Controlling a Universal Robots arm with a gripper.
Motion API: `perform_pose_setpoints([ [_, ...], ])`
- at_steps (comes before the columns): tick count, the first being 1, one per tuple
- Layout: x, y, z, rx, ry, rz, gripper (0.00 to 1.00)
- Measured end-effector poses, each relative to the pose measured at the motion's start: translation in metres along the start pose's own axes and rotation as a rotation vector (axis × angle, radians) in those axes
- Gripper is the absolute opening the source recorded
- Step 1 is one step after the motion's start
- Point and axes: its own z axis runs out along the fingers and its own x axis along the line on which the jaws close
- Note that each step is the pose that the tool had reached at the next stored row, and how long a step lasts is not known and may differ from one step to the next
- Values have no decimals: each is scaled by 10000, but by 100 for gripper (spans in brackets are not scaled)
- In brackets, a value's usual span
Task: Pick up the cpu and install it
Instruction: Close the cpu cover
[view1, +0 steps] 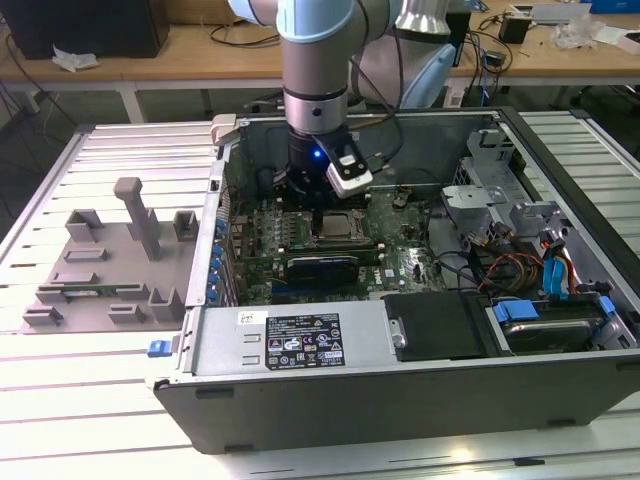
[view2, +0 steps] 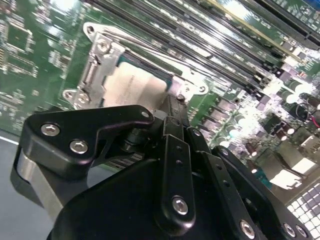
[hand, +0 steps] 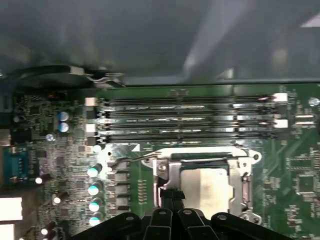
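A white slatted tabletop (view1: 90, 400) carries an open computer case (view1: 400, 390) and, at the exterior view's left, a grey fixture tray (view1: 100, 270). The arm (view1: 315, 60) stands upright and reaches down into the case. The cpu (hand: 202, 187) lies in the motherboard socket (hand: 245, 172). The tool (hand: 170, 194) is at the cpu's edge, its fingers closed together and holding nothing.

The exterior view stands back and high, looking down into the open computer case (view1: 400, 400) over its near wall. Both wrist views hang close above the motherboard (hand: 60, 150), one steep, one slanting. Both take in the cpu (view2: 134, 86), its socket (hand: 242, 175) and the memory slots (hand: 185, 120).
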Motion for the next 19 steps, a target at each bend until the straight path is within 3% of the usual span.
perform_pose_setpoints([
  [19,25,0,64,0,-2,-178,11],
])
